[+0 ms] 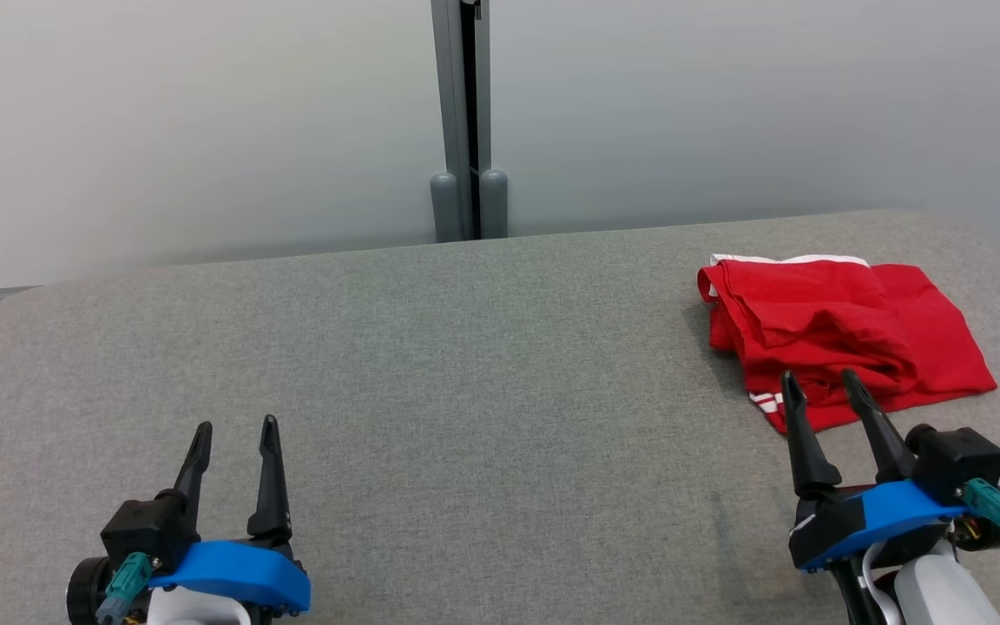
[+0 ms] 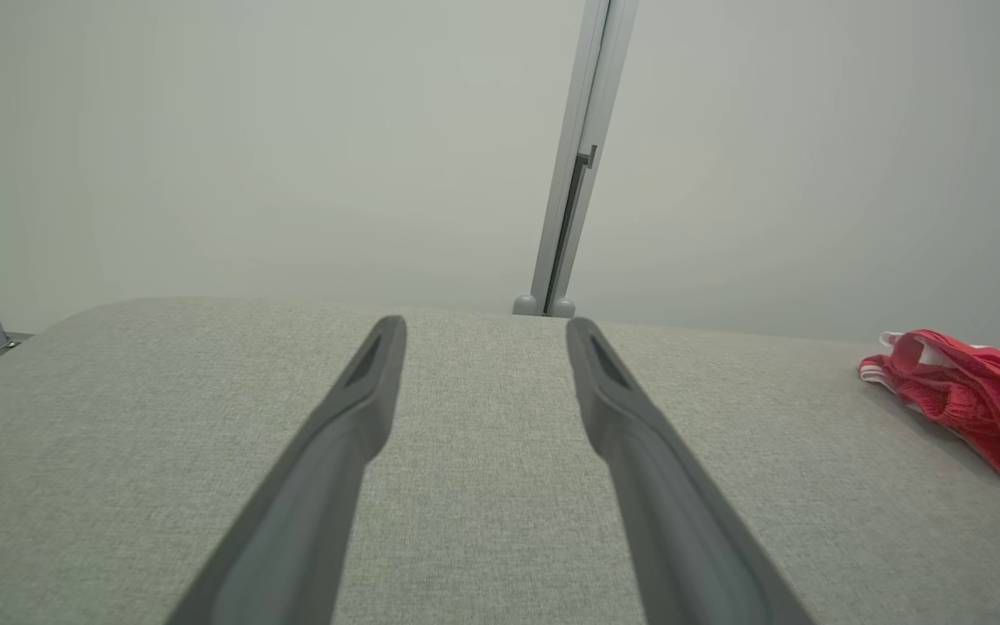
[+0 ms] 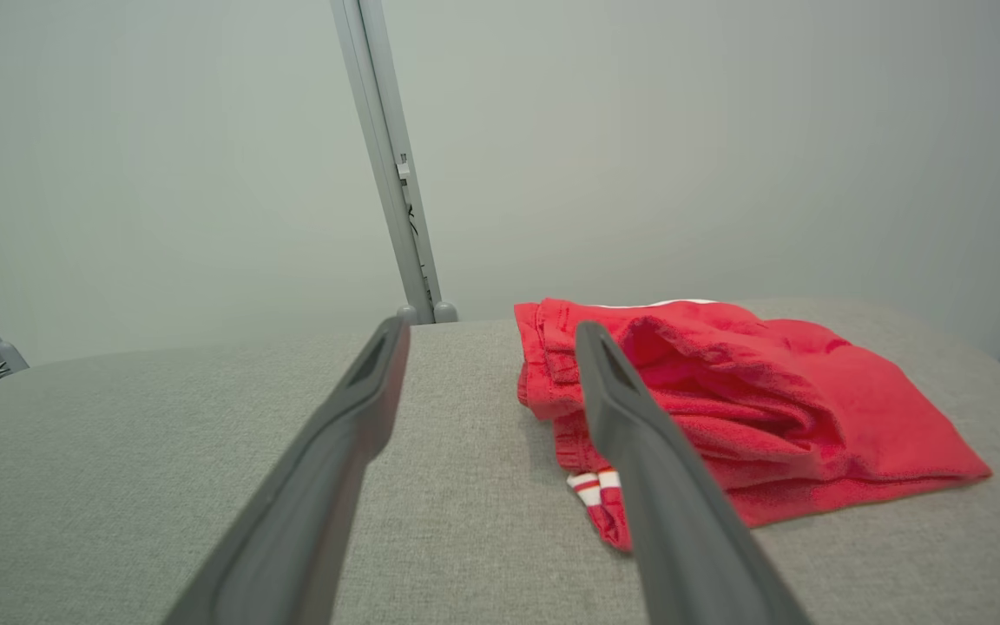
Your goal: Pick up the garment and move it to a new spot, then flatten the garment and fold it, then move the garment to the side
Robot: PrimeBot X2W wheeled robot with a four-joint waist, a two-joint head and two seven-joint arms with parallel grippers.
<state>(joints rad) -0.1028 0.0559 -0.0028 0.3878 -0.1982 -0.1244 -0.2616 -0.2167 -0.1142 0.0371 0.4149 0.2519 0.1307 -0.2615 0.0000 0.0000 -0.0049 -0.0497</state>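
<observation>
Now, your spread right gripper may pinch just one loose layer and drag the garment off the bench's right edge.

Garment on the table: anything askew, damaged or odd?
The red garment lies rumpled near the right end of the grey table, layers uneven, with a white-striped hem sticking out at its near edge. No damage or spill shows. The right gripper stands open by that edge.
</observation>
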